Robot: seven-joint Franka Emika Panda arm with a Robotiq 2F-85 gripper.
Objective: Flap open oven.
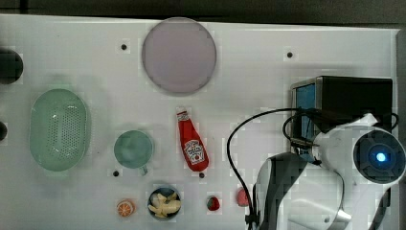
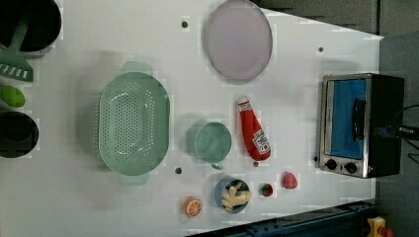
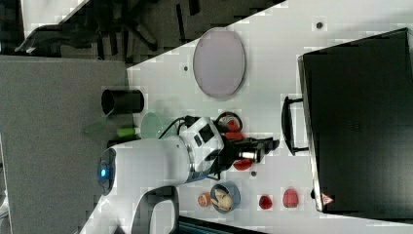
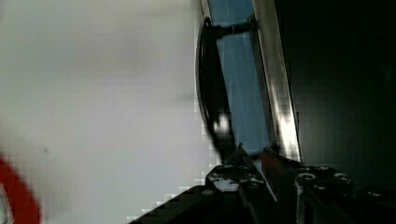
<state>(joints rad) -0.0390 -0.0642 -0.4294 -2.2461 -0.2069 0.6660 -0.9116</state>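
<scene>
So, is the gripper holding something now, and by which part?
It cannot be told. In the wrist view the gripper is at the oven door's dark bar handle, but whether it is closed on it cannot be made out.

White table (image 2: pixel 123 207) with kitchen items
Near the fingers: oven (image 2: pixel 363 123). Farther off: ketchup bottle (image 2: pixel 253 131), cup (image 2: pixel 212 143), colander (image 2: pixel 133 123), plate (image 2: pixel 238 39).

From my station, the arm (image 1: pixel 335 158) hides the oven (image 1: pixel 356 98) door's lower half in the top view, and at nine o'clock a black cup (image 1: pixel 8 66) is cut off.
</scene>
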